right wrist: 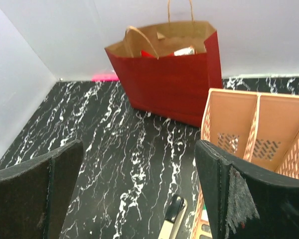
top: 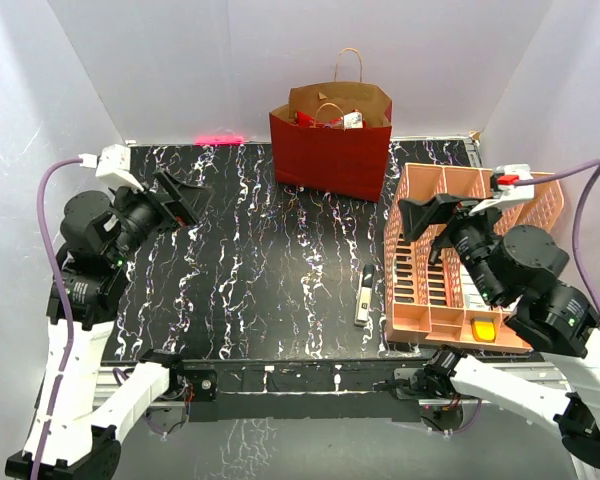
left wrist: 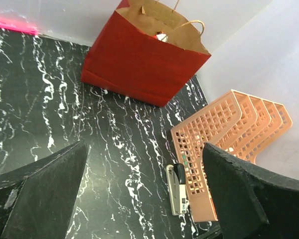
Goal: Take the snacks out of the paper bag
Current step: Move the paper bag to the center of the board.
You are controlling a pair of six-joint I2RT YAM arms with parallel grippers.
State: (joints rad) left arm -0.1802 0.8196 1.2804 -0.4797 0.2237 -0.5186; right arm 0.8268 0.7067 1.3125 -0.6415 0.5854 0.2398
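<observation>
The red paper bag [top: 332, 155] stands upright at the back middle of the table, its mouth open and its tan cord handles up. Snacks [top: 325, 117] show inside its mouth as red and silver packets; most of them are hidden by the bag's walls. The bag also shows in the left wrist view [left wrist: 137, 64] and the right wrist view [right wrist: 172, 82]. My left gripper [top: 188, 202] is open and empty, raised over the left of the table. My right gripper [top: 427, 212] is open and empty, raised over the orange rack, right of the bag.
A salmon-orange lattice file rack [top: 425, 290] lies at the right with a yellow item [top: 484, 329] in its near compartment. A slim grey-and-white gadget [top: 364, 294] lies on the black marbled table [top: 240, 270] beside the rack. White walls enclose the table.
</observation>
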